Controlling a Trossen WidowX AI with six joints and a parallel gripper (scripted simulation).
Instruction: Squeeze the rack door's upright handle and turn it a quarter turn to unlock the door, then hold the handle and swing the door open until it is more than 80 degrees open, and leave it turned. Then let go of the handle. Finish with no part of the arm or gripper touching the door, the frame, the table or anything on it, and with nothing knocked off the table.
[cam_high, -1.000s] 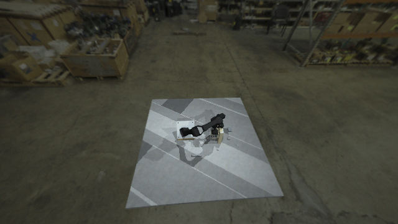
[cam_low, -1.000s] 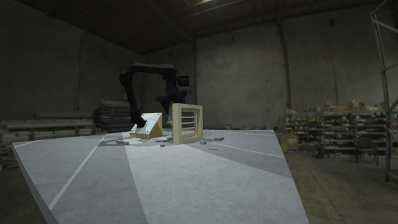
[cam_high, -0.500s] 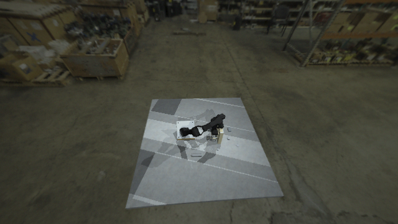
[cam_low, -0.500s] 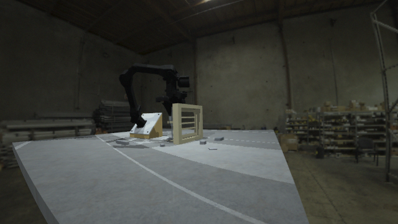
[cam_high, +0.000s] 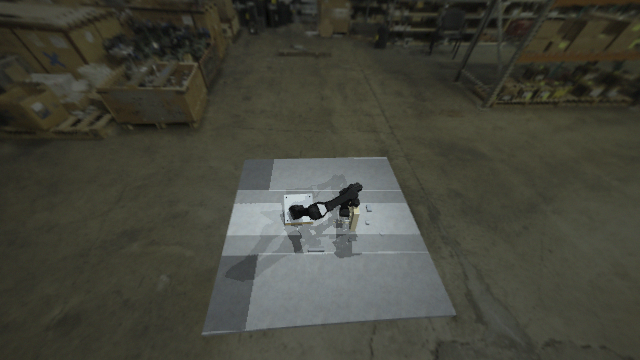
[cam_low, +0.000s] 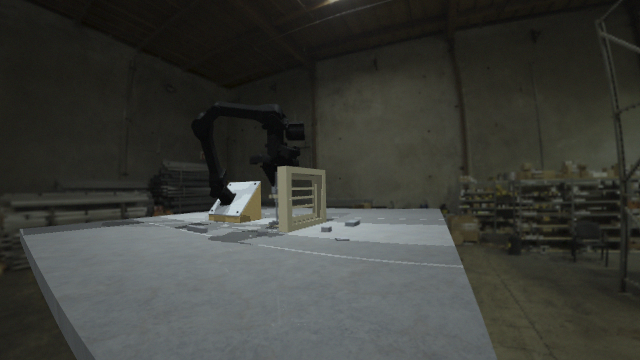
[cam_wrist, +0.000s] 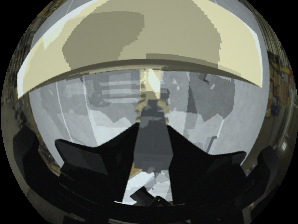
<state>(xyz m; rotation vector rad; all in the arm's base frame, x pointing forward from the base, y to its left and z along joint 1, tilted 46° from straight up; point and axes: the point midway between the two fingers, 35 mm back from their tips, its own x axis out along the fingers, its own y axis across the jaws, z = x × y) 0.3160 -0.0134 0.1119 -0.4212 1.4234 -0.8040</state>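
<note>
Hand (cam_high: 345, 212) (cam_low: 273, 181) (cam_wrist: 152, 127): narrowed and shut on the grey handle, my two black fingers on either side of it; it points down beside the rack frame.
Table (cam_high: 350, 285) (cam_low: 280, 295): broad, pale grey, crossed by bands of shadow and light; it carries my base, the rack and the small pieces.
Arm (cam_high: 337, 201) (cam_low: 207, 145): black, raised from its mount, bent over at the top and reaching across to the rack, wrist end bent down.
Mount (cam_high: 290, 200) (cam_low: 245, 192): white sloping plate on a wood-coloured wedge, standing on the table under my arm's foot.
Rack frame (cam_high: 354, 220) (cam_low: 285, 200) (cam_wrist: 175, 37): cream, upright on the table, with horizontal bars visible through its opening. In my wrist view its top spans the upper part.
Handle (cam_wrist: 153, 142): dark grey, between my fingers, on the mount side of the frame. I cannot tell its exact turn, nor the door's angle.
Grey bar (cam_high: 316, 250) (cam_low: 197, 228): lying on the table, apart from rack and mount.
Grey blocks (cam_high: 369, 208) (cam_low: 352, 223): two, on the table on the frame's far side from my mount.
Thin flat piece (cam_low: 342, 239): lying near the blocks, too small to identify.
</note>
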